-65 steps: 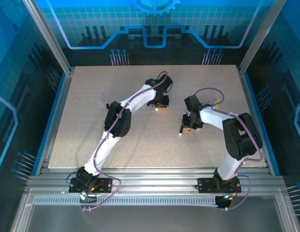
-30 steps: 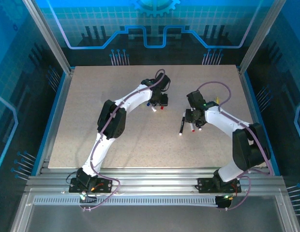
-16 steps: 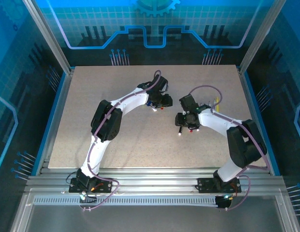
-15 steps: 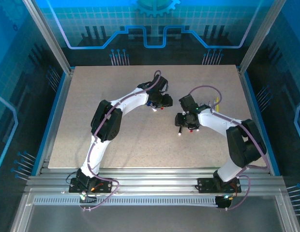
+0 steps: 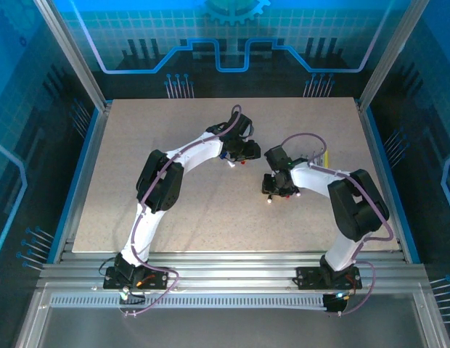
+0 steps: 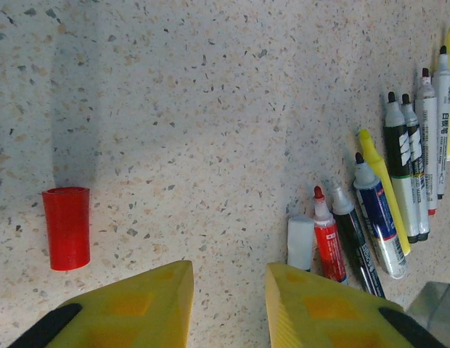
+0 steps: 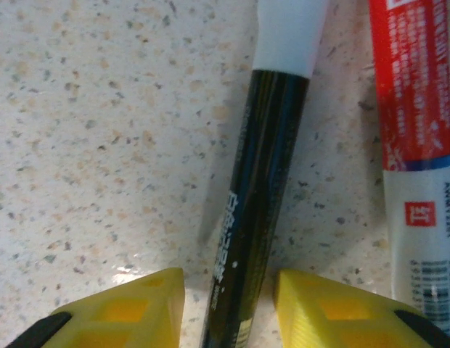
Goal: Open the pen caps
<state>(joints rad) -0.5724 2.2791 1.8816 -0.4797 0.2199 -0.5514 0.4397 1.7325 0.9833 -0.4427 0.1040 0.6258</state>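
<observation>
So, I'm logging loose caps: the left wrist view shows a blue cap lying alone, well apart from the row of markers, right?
Not quite: the cap is red, not blue. The left wrist view shows it lying alone on the table, well apart from the row of markers.

Right hand (image 5: 277, 185) has been carried left across the desk (image 5: 138, 145), nearer the left hand (image 5: 239, 154), and is now placed astride a black pen (image 7: 261, 181). Its jaws have been drawn slightly narrower. The right arm's elbow has been pulled inward, while the left arm's elbow has been swung out to the left.
</observation>
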